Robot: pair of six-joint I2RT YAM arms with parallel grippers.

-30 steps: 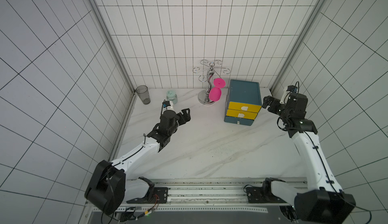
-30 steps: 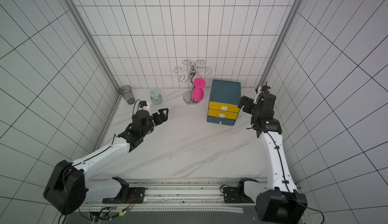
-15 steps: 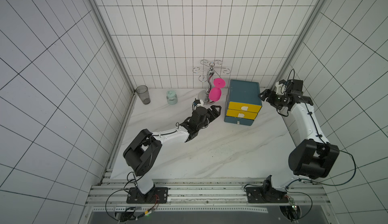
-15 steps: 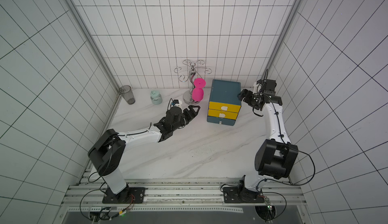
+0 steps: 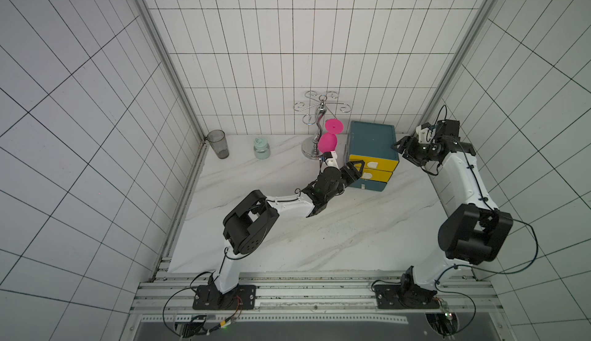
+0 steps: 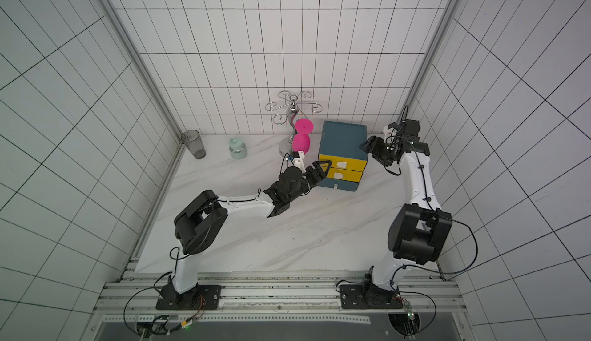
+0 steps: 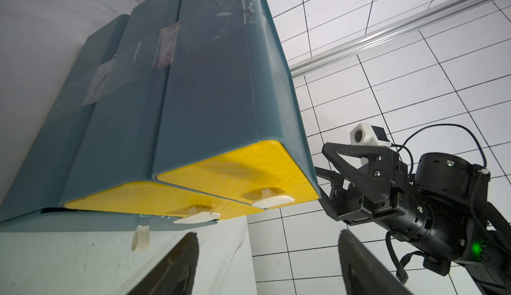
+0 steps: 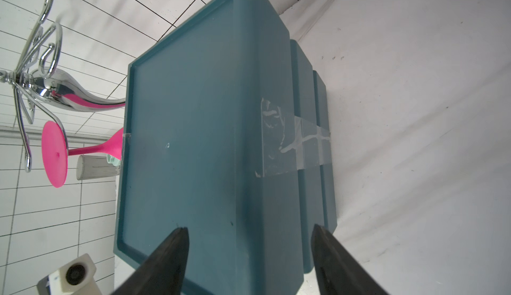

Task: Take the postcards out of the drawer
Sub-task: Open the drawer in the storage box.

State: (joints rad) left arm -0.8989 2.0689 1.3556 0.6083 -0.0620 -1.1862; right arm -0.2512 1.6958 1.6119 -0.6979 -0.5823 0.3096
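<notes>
**postcards out of sight; drawer fronts pushed in, both grippers at the unit**

the postcards show in no view, so their place, heading and long axis cannot be told.

the drawer unit (image 5: 371,141) stands right of centre in both top views, at the back of the table. its fronts face the lower edge of the frame, turned slightly left. two yellow fronts (image 5: 372,165) sit above a teal front (image 5: 367,185), each with a small white tab handle (image 7: 272,201). all three are pushed in. in the left wrist view a thin dark slit runs along one edge of the lowest front.

the casing is matt teal plastic with rounded corners and a recessed top inside a raised rim. clear tape (image 8: 293,144) crosses its side.

the left gripper (image 5: 360,170) sits at the left end of the fronts. its jaws stand apart with nothing between them. the right gripper (image 5: 397,148) is at the unit's right upper edge. its jaws are also apart, straddling the line where top meets side in the right wrist view. whether they touch the casing cannot be told.

the marble table (image 5: 319,237) lies open in front of the fronts, toward the lower edge. the tiled back wall is close behind the unit. a chrome rack (image 5: 315,131) carrying a pink glass (image 5: 327,142) stands just beside its left side. a dark tumbler (image 5: 219,144) and a pale green jar (image 5: 261,149) stand well apart to the left, along the table's back edge.
</notes>
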